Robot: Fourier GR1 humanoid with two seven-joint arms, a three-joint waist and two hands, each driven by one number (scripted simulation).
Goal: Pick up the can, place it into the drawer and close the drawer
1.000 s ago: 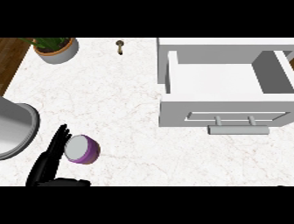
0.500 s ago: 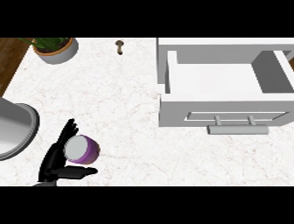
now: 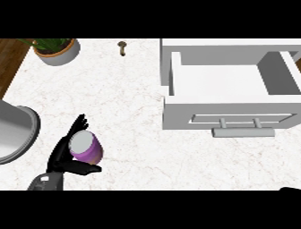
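1. The view looked steeply down on a white, marble-veined bench (image 3: 133,112), with dark wood flooring showing past its upper left edge.
2. The can (image 3: 87,147), a short purple cylinder with a pale grey lid, stood at the lower left of the bench, well apart from the drawer.
3. The robot's left hand (image 3: 64,154), black and slender, came in from the lower edge and cupped the can's left side. Its fingers (image 3: 79,123) reached up alongside the can while the thumb (image 3: 82,168) curled under its near side, so the can sat pinched between them, which reads as a grasp being set for the lift.
4. The can appeared to rest on the bench, tilted slightly; whether it was already clear of the surface could not be told.
5. The drawer (image 3: 236,118), a white box with flat walls, stood pulled open at the right, its hollow facing up so the can could be lowered in from above.
6. A grey bar handle (image 3: 242,131) ran along the drawer's near front, the likely place to push when closing.
7. The right hand could not be made out; only a dark sliver showed at the lower right edge.
8. A large grey metal cylinder (image 3: 4,134) lay at the left edge, just beside the hand.
9. A potted plant (image 3: 55,49) with spiky green leaves sat at the upper left corner.
10. A small brass-coloured object (image 3: 122,48), too small to identify, lay near the top.
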